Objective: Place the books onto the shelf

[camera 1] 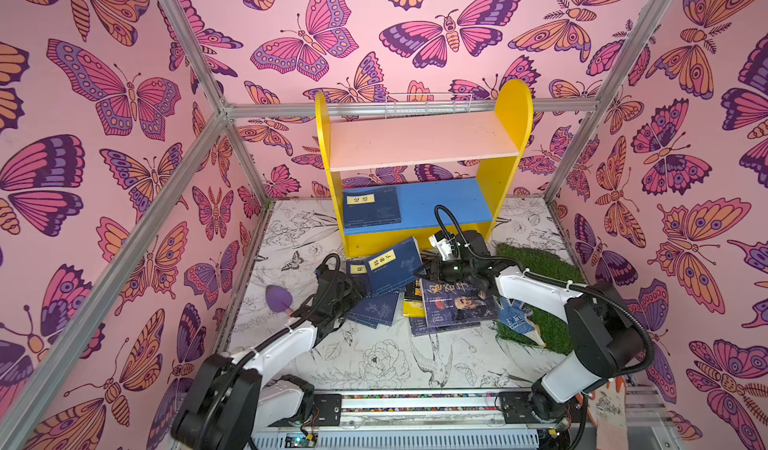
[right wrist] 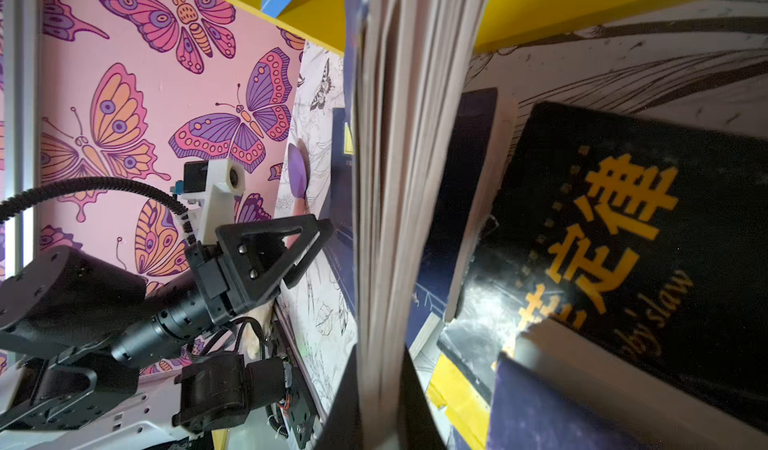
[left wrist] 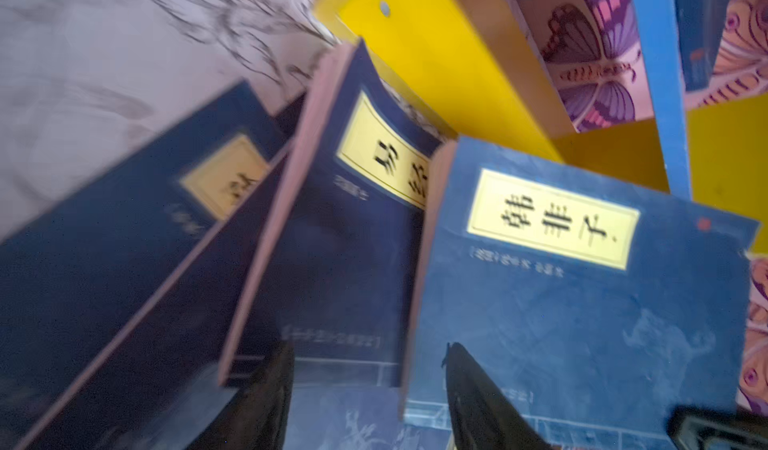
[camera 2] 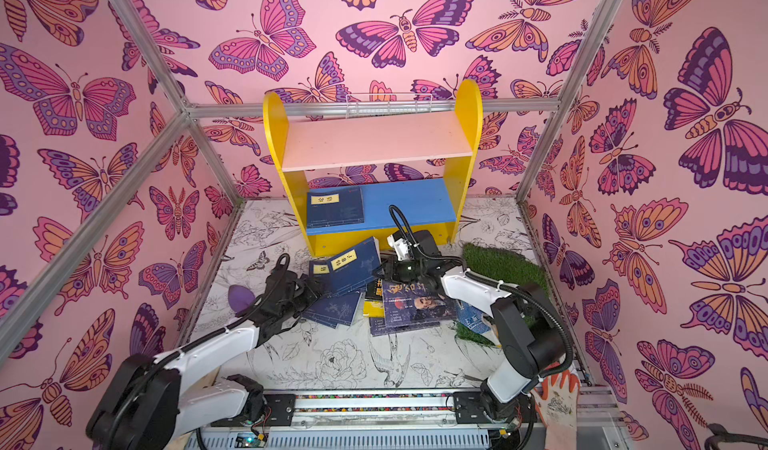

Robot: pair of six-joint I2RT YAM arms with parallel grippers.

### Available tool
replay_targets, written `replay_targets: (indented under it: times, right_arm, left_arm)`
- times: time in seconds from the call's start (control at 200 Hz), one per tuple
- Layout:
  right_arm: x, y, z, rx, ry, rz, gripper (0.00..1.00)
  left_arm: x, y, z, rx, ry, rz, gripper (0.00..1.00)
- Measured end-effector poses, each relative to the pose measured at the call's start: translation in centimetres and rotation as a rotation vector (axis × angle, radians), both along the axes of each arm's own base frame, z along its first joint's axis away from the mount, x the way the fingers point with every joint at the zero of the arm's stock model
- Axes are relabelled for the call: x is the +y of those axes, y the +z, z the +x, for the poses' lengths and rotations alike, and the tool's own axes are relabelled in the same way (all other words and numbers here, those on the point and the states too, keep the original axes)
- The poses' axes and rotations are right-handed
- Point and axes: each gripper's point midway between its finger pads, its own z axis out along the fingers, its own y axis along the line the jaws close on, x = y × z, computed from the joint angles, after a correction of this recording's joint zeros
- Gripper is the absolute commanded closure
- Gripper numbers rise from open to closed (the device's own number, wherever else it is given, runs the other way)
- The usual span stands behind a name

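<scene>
Just before the shelf (camera 1: 505, 136), our right gripper (camera 1: 429, 267) pinches the tilted navy book (camera 1: 395, 267) by its page edge; our left gripper (camera 1: 358, 288) stands half open there too. We should lift slowly, lest pages slip.

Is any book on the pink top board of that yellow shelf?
No, the pink upper board holds nothing; the one shelved navy book lies on the blue lower board.
</scene>
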Motion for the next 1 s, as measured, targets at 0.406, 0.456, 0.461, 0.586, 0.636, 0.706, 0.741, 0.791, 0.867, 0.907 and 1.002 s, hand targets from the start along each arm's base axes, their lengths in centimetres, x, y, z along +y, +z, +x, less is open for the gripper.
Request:
replay_targets:
  times: [0.406, 0.456, 0.461, 0.586, 0.636, 0.706, 0.741, 0.791, 0.867, 0.907, 1.002]
  right_arm:
    - [1.0, 9.0, 1.9, -0.155, 0.000, 0.125, 1.00]
    - [1.5, 9.8, 3.3, -0.175, -0.012, 0.135, 1.00]
    - [1.6, 9.9, 3.5, -0.177, -0.013, 0.137, 1.00]
    - [2.6, 10.4, 7.2, -0.195, -0.051, 0.150, 1.00]
    - [3.0, 10.1, 8.4, -0.192, -0.058, 0.152, 1.00]
    - [3.4, 9.8, 10.1, -0.180, -0.074, 0.158, 1.00]
    - [3.7, 9.7, 10.7, -0.175, -0.077, 0.162, 1.00]
    - [3.9, 9.6, 11.6, -0.169, -0.082, 0.171, 1.00]
    - [4.4, 9.6, 12.5, -0.160, -0.085, 0.188, 1.00]
    - [4.6, 9.7, 13.1, -0.157, -0.086, 0.201, 1.00]
    - [5.3, 10.0, 13.9, -0.156, -0.081, 0.231, 1.00]
  left_arm:
    - [6.0, -1.8, -4.4, 0.121, 0.201, 0.090, 0.38]
    - [6.1, -2.7, -5.1, 0.155, 0.204, 0.094, 0.38]
    - [6.1, -2.8, -5.2, 0.159, 0.205, 0.093, 0.38]
    - [6.3, -3.8, -6.0, 0.190, 0.212, 0.086, 0.38]
    - [6.3, -3.7, -6.2, 0.189, 0.213, 0.082, 0.38]
    - [6.3, -3.3, -6.1, 0.175, 0.216, 0.073, 0.37]
    - [6.3, -3.1, -6.1, 0.167, 0.217, 0.069, 0.37]
    - [6.2, -2.8, -6.1, 0.159, 0.219, 0.063, 0.37]
    - [6.3, -3.0, -6.2, 0.158, 0.219, 0.062, 0.37]
    - [6.4, -3.5, -6.5, 0.169, 0.219, 0.066, 0.37]
    - [6.6, -4.6, -7.4, 0.212, 0.220, 0.081, 0.37]
